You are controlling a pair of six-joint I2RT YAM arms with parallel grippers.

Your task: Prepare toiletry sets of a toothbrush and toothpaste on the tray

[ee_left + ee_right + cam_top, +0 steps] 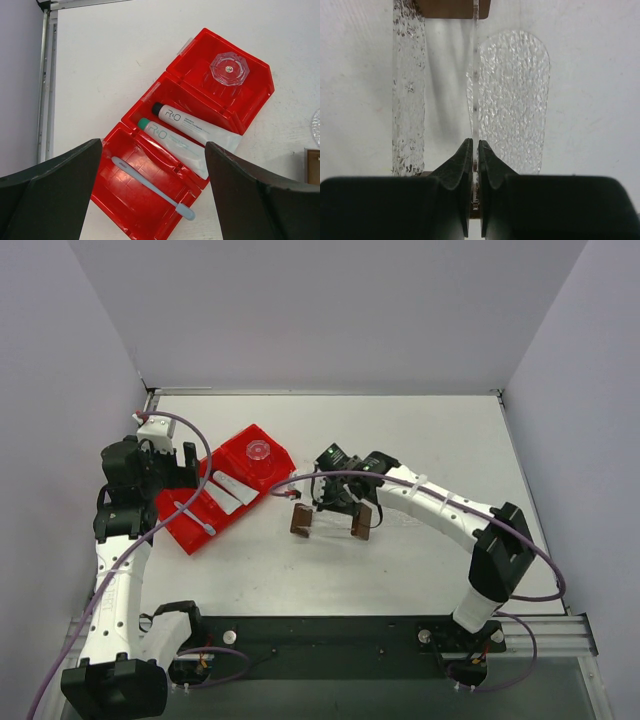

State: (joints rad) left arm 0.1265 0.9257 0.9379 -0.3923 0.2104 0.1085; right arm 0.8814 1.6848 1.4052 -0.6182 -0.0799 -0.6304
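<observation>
The pale blue toothbrush [150, 186] lies slantwise in the near compartment of the red bin [117, 202]. Two whitish toothpaste tubes [187, 126] [172, 147] lie side by side in the middle compartment. My left gripper [154, 150] is open and empty above the bin [180, 502]. My right gripper [475, 150] is shut on the thin edge of the clear textured tray [515, 100], which stands on edge in the small rack with brown ends [300, 521]. The right gripper [335, 502] sits over the rack at the table's middle.
A clear faceted round piece [229, 70] sits in the bin's far compartment. A second clear textured strip [407, 90] stands in the rack to the left of the held tray. The table's left rail [47, 75] runs beside the bin.
</observation>
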